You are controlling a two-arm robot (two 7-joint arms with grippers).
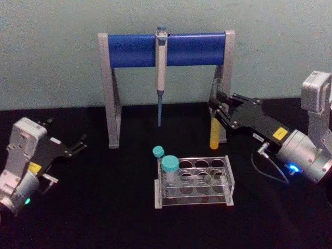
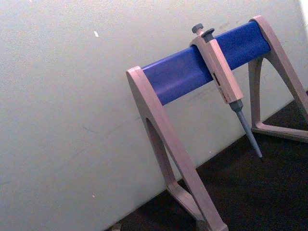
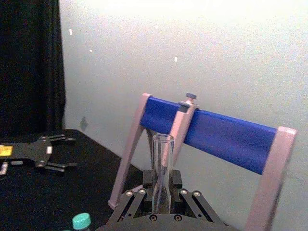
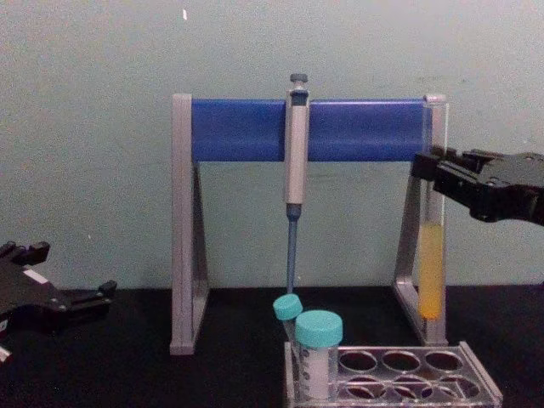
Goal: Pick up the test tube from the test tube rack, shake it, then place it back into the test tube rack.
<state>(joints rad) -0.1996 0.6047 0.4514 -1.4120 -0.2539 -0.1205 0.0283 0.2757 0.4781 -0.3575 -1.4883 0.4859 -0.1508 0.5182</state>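
My right gripper [image 1: 215, 106] is shut on the test tube [image 1: 213, 134], a slim clear tube with yellow liquid in its lower part. It holds the tube upright in the air, gripping it near the top. The test tube [image 4: 430, 272] hangs above and behind the right end of the clear test tube rack [image 1: 229, 179], in front of the stand's right leg. In the right wrist view the tube [image 3: 162, 168] rises between the fingers of the right gripper [image 3: 162, 182]. My left gripper [image 1: 78, 145] is parked open at the left, low over the table, holding nothing.
A tall blue-and-grey pipette stand [image 1: 129, 49] stands behind the rack, with a pipette [image 1: 161, 67] hanging at its middle. Two teal-capped tubes [image 1: 169, 165] sit in the rack's left holes. Black table surface lies between the left gripper and the rack.
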